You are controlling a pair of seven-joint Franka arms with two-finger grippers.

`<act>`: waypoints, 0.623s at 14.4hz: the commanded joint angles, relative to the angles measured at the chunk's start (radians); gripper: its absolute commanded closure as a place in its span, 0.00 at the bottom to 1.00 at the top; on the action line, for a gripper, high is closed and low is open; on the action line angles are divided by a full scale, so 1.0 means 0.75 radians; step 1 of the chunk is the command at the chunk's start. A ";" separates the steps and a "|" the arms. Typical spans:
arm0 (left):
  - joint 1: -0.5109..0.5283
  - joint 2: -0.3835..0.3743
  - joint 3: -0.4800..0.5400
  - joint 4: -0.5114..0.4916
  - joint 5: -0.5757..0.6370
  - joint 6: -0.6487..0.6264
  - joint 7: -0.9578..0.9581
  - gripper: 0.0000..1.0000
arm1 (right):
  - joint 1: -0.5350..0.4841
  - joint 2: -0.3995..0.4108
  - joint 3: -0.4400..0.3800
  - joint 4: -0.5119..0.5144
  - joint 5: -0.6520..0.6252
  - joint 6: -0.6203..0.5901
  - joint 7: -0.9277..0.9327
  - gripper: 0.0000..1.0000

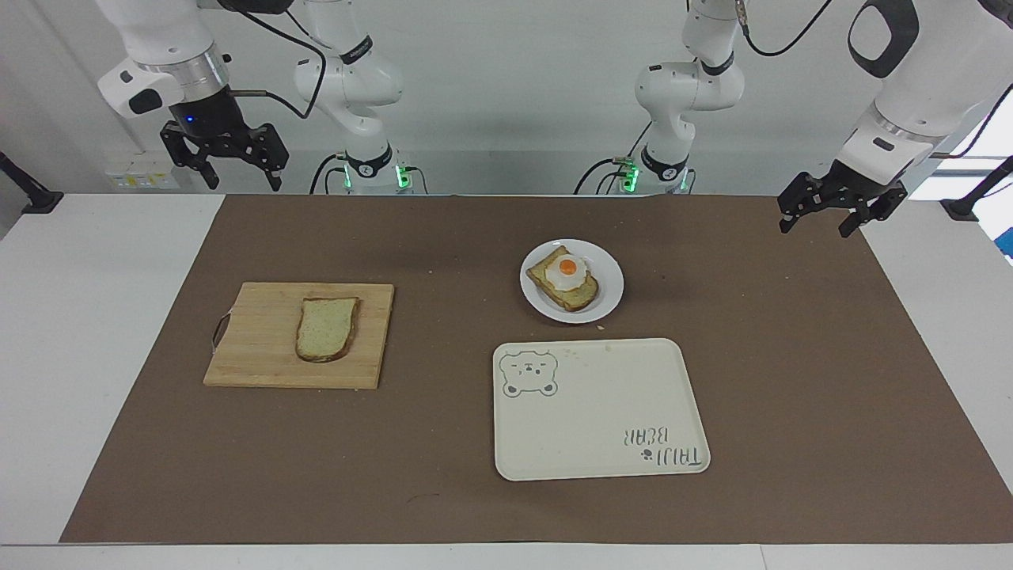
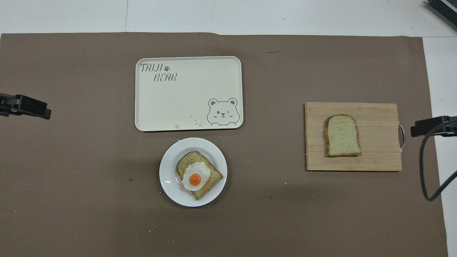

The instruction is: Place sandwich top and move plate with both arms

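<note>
The sandwich top (image 1: 326,328) (image 2: 342,135), a plain speckled bread slice, lies flat on a wooden cutting board (image 1: 253,340) toward the right arm's end of the table. The small white plate (image 1: 610,279) (image 2: 167,178) sits near the table's middle and carries a bread slice topped with a fried egg (image 1: 566,277) (image 2: 195,177). My right gripper (image 1: 241,178) (image 2: 428,126) hangs open in the air at its own end of the table, holding nothing. My left gripper (image 1: 815,226) (image 2: 25,107) hangs open and empty at the other end. Both arms wait, well apart from the bread and plate.
A cream rectangular tray (image 1: 601,419) (image 2: 185,103) with a bear drawing lies just farther from the robots than the plate. A brown mat (image 1: 443,491) covers most of the table. Crumbs dot the mat around the plate.
</note>
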 commanded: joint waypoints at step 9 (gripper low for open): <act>0.018 -0.027 -0.015 -0.022 0.011 -0.013 -0.011 0.00 | -0.015 -0.014 -0.002 -0.012 -0.001 0.007 -0.028 0.00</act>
